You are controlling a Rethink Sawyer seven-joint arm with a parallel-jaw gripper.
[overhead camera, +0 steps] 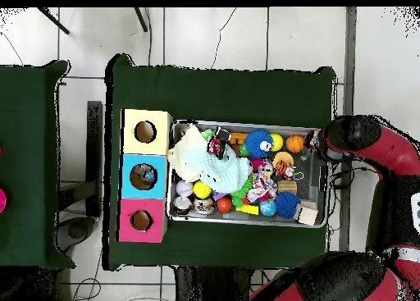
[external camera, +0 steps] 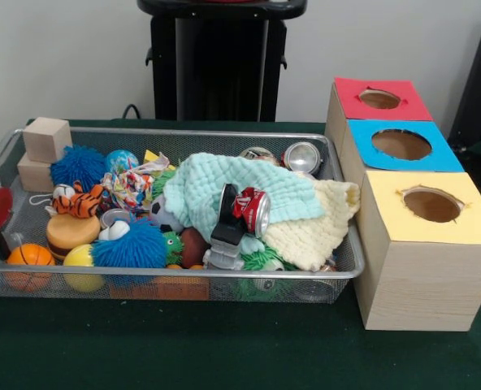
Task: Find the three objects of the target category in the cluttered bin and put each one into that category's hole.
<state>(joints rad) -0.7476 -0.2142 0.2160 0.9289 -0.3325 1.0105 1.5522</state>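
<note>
The cluttered bin [external camera: 184, 277] sits nearest on the table [external camera: 224, 349], still heaped, so the search step seems to be in hand. Next, a target must be uncovered. Beyond, the hole [external camera: 401, 144] waits. The arm [overhead camera: 361, 142] hangs past the bin's end; I cannot tell whether the end effector is apart or together.

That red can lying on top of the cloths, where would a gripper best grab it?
Probably across the red can's round body, coming straight down: it lies tilted on the mint cloth, silver end facing out, its top side uncovered. The black and grey object leans against one side, so close clear of that.
</note>
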